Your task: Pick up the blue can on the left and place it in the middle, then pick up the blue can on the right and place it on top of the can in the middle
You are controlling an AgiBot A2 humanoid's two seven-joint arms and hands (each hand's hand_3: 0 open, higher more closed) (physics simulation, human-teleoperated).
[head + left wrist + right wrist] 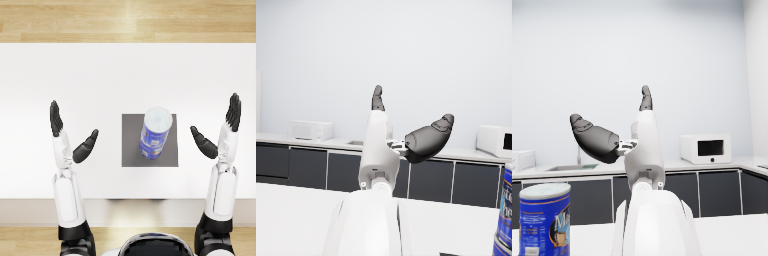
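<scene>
Two blue cans stand stacked on a dark grey mat (132, 150) in the middle of the white table (100, 75); the upper can (157, 124) sits on the lower can (151, 148). The stack shows as a blue can (545, 220) in the right wrist view and as a sliver of blue can (505, 215) in the left wrist view. My left hand (70, 135) is open to the left of the mat, holding nothing. My right hand (220, 131) is open to the right of the mat, likewise holding nothing. Both hands are apart from the cans.
A wooden floor strip (125, 20) lies beyond the table's far edge. The wrist views show a kitchen counter with a microwave (706, 148) and dark cabinets (296, 167) in the background.
</scene>
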